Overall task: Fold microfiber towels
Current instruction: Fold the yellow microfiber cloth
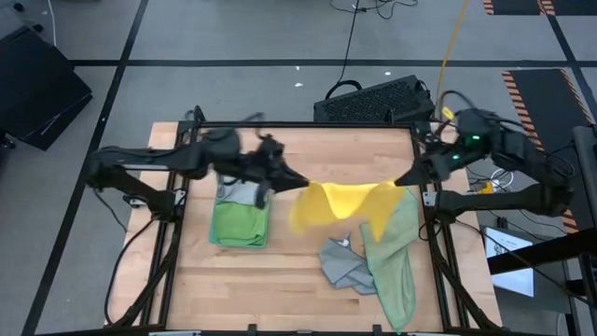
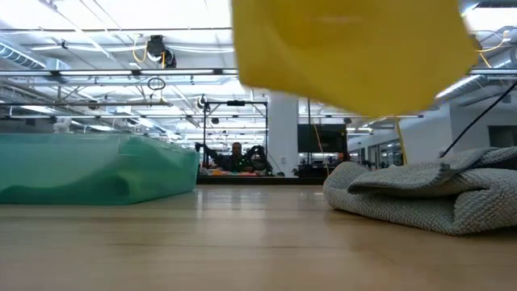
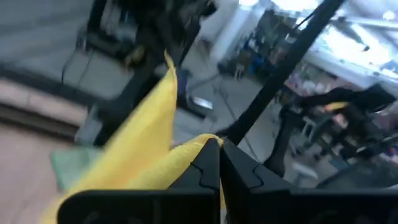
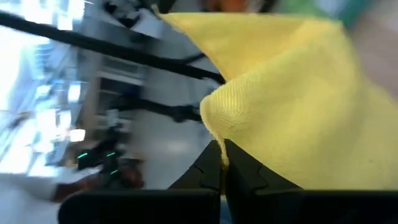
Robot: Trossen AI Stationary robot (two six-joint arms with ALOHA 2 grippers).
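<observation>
A yellow towel (image 1: pixel 343 201) hangs in the air over the middle of the table, stretched between my two grippers; the low view shows its lower edge (image 2: pixel 355 56) well above the wood. My left gripper (image 1: pixel 303 185) is shut on its left end and my right gripper (image 1: pixel 403 179) is shut on its right end. A folded bright green towel (image 1: pixel 240 224) lies flat at the left with a grey towel beside it, both in a teal bin. A crumpled grey towel (image 1: pixel 341 263) and a pale sage green towel (image 1: pixel 397 257) lie at the right front. My left gripper pinches the yellow towel's left upper corner (image 3: pixel 200 146) between its two shut fingers (image 3: pixel 208 171), coming in about level from the table's left. The cloth hangs from there, clear of the table. My right gripper pinches the towel's right upper corner (image 4: pixel 217 121) between its shut fingers (image 4: pixel 211 168), coming from the table's right and slanting slightly down. The cloth bunches into a fold at the fingertips and hangs slack below, clear of the table.
In the low view the teal bin (image 2: pixel 89 166) stands at the left and the grey towel (image 2: pixel 428 194) at the right, with bare wood (image 2: pixel 258 242) between them. A black box (image 1: pixel 378 98) sits beyond the table's far edge.
</observation>
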